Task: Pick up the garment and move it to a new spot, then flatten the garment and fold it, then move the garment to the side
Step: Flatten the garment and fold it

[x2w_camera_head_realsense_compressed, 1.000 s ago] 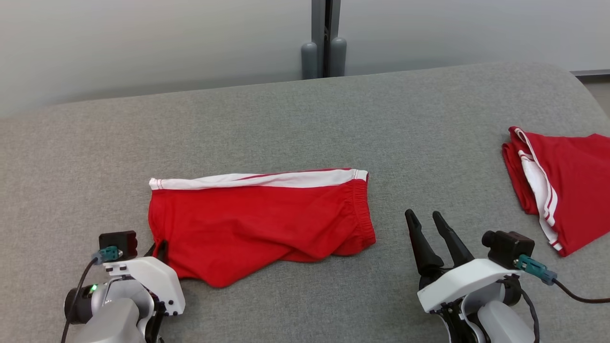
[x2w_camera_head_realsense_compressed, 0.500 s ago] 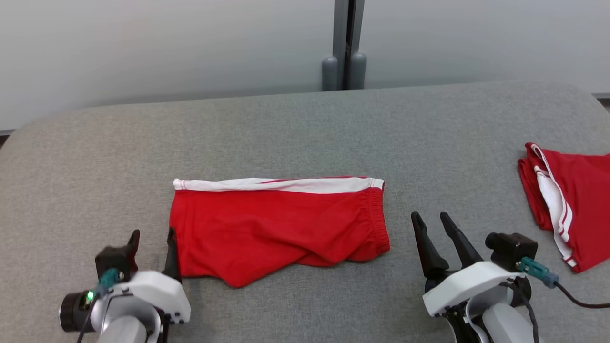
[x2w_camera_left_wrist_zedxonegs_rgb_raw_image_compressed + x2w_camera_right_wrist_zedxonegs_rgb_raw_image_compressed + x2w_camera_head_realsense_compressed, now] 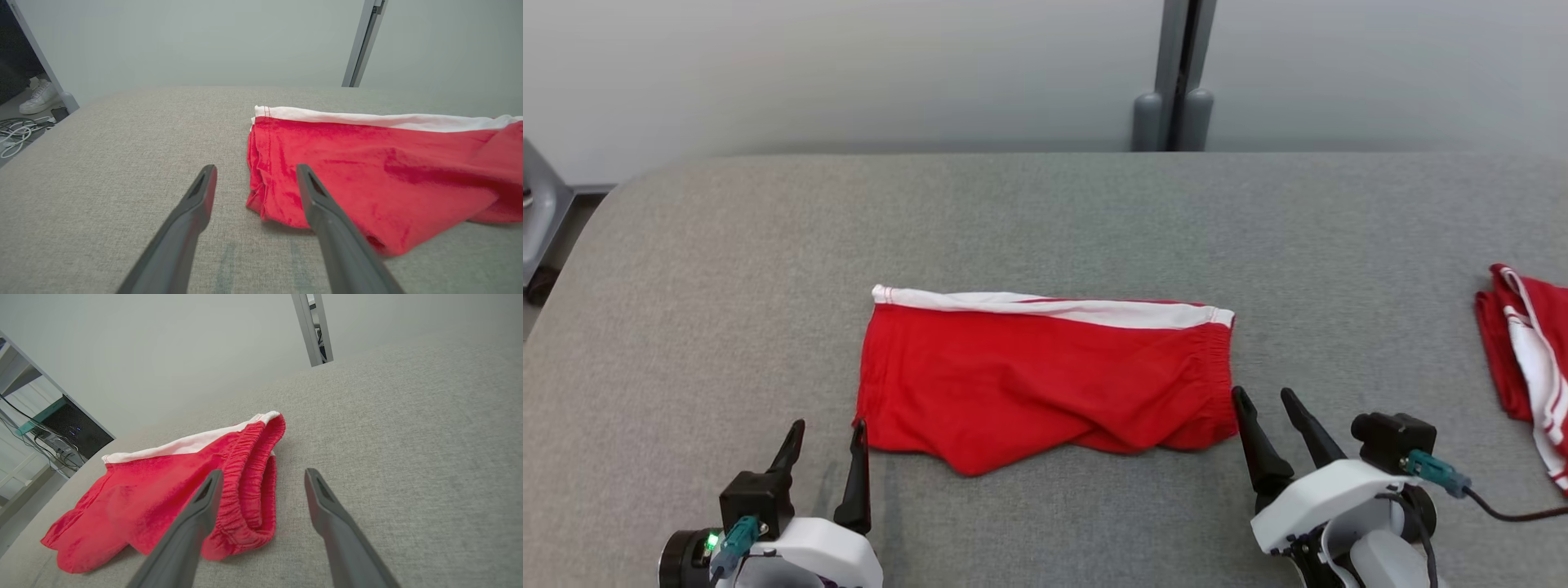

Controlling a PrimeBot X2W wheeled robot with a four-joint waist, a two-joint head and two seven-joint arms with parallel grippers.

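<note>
The garment (image 3: 1045, 380) is a pair of red shorts with a white side stripe, folded in half and lying flat in the middle of the grey padded table (image 3: 1029, 220). My left gripper (image 3: 827, 427) stands open at its near left corner, holding nothing; its right fingertip is just beside the hem. In the left wrist view the garment (image 3: 367, 171) lies ahead and to the right of the open left gripper (image 3: 255, 169). My right gripper (image 3: 1264, 396) is open at the elastic waistband end. The right wrist view shows the waistband (image 3: 245, 477) just ahead of the open right gripper (image 3: 263, 473).
A second red and white garment (image 3: 1523, 367) lies folded at the table's right edge. A grey post (image 3: 1176, 77) stands behind the table against the pale wall. Cables (image 3: 16, 130) and a white shoe (image 3: 39, 96) are on the floor off the left end.
My left gripper opened, let go of the garment's near left corner and drew back toward me. The head camera turned left, shifting everything rightward. The right gripper stayed open.
</note>
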